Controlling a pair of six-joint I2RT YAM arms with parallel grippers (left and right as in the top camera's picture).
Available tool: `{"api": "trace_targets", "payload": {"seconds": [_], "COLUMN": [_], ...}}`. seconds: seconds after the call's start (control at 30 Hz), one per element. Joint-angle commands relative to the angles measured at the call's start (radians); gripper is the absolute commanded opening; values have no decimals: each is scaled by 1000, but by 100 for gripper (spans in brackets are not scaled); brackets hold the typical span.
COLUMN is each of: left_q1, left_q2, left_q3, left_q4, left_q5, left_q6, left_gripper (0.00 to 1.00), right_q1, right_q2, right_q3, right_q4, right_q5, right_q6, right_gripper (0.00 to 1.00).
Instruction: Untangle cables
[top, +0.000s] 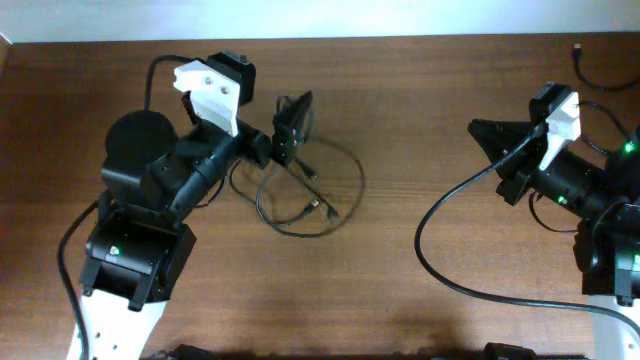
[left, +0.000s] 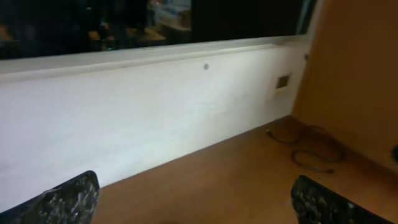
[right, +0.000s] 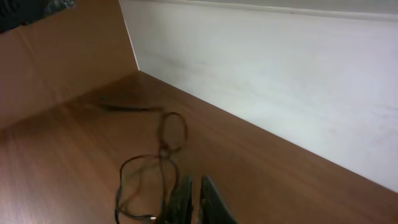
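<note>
Black and spread wide with nothing in it, our left claw (top: 292, 125) hangs at the upper edge of the cables (top: 320, 206), loose loops lying left of centre on the wooden counter (top: 400, 290). We judge no grasp is made yet; next we must pinch one strand. Our right claw (top: 482, 133) sits drawn narrow, empty, well apart. We read no writing.

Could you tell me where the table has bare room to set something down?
Bare: the middle strip between the cable tangle and the right gripper, and the near edge below the tangle. Crowded: around the left gripper, and the far right corner with a separate cable.
</note>
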Motion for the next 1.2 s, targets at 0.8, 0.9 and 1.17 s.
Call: {"api": "trace_targets", "payload": {"seconds": [0.8, 0.9, 1.17], "left_q1": [-3, -3, -3], "left_q2": [-104, -99, -98], "left_q3": [5, 5, 5], "left_q4": [-58, -87, -155], "left_q5": [-129, -129, -130], "left_q6": [111, 111, 111], "left_gripper": [99, 99, 99], "right_q1": [536, 542, 621], "right_q2": [1333, 1411, 1498], "right_q3": [800, 800, 799], "right_q4": [-143, -156, -162], "right_q5": [461, 468, 521], "right_q6": [-470, -496, -520], "right_gripper": [99, 99, 88]}}
